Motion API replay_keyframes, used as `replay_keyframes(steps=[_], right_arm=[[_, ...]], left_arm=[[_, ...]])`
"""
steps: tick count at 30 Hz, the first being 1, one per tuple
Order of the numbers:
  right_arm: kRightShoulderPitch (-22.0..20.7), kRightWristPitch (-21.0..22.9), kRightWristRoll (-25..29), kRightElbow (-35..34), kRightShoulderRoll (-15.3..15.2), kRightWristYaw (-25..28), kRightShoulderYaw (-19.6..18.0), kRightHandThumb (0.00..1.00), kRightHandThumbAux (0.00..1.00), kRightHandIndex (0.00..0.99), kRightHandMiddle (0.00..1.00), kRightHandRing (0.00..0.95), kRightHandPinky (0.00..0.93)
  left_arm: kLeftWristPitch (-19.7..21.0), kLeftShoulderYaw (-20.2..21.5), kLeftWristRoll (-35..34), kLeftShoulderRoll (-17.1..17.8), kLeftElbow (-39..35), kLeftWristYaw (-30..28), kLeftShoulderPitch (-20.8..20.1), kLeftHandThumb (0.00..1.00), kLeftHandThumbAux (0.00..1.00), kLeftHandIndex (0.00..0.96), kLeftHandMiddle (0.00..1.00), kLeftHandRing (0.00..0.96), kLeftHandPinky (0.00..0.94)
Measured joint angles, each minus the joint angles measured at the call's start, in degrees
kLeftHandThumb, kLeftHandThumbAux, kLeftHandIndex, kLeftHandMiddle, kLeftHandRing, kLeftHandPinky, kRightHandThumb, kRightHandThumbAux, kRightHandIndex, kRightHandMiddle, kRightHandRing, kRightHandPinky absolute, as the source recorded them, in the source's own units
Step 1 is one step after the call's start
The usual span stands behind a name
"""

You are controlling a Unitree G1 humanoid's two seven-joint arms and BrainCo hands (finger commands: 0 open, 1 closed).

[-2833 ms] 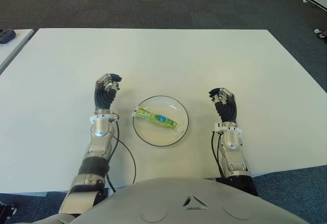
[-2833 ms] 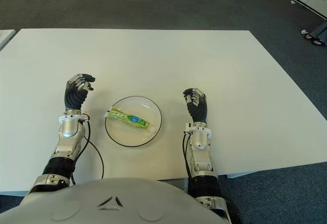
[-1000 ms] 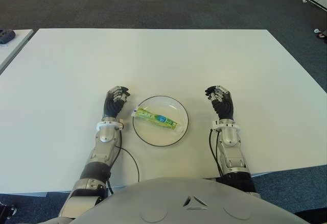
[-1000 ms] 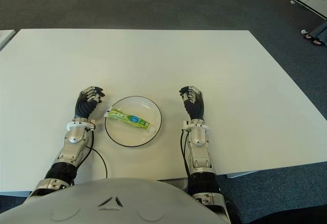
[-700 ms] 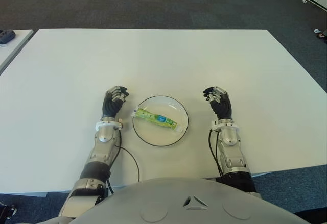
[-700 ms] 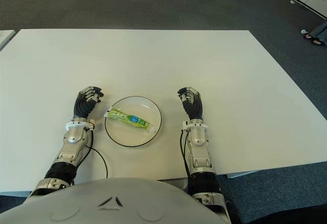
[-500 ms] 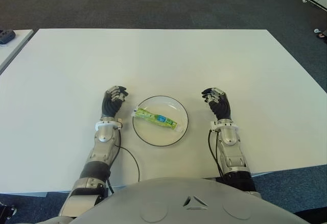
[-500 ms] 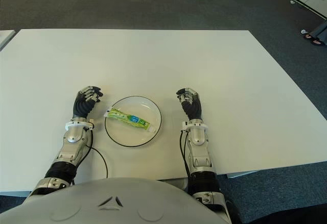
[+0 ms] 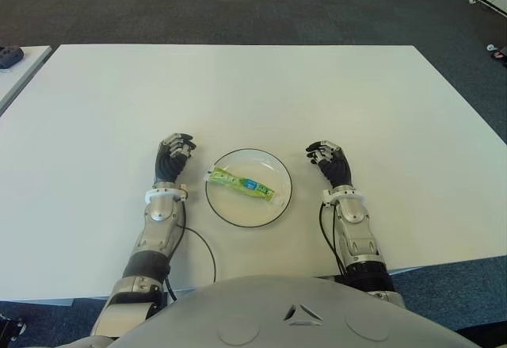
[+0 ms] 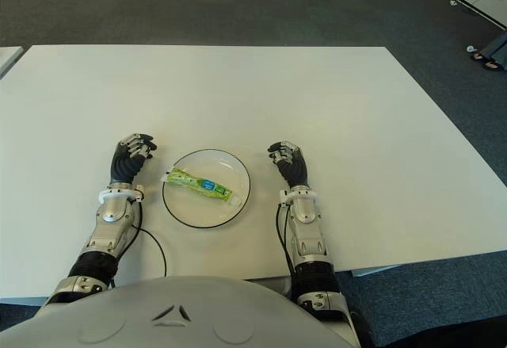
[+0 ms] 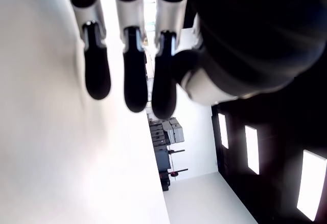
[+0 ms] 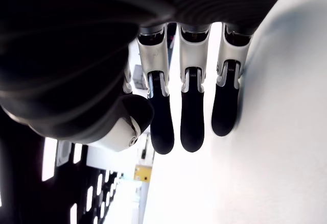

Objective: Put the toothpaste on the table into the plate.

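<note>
Since the green toothpaste tube (image 9: 242, 183) already lies inside the white plate (image 9: 269, 212), neither hand needs to grasp: left hand (image 9: 172, 158) and right hand (image 9: 330, 165), both empty with loosely curled fingers, flank it and should avoid nudging its rim on the white table (image 9: 238, 86).

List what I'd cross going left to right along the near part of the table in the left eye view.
left hand → plate rim → toothpaste lying in the plate → right hand, all on the white table.
</note>
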Motion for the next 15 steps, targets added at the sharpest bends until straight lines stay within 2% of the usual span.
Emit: replay_keyframes(steps=[15], right_arm=[[-1.25,-0.04,0.13,1.43,0.54,0.03,0.02,0.717,0.734,0.419,0.447,0.435,0.442]], left_arm=[[2.61,0.71,0.00,0.02,-3.57,0.02,2.26,0.706,0.721,0.426,0.517,0.505,0.485]])
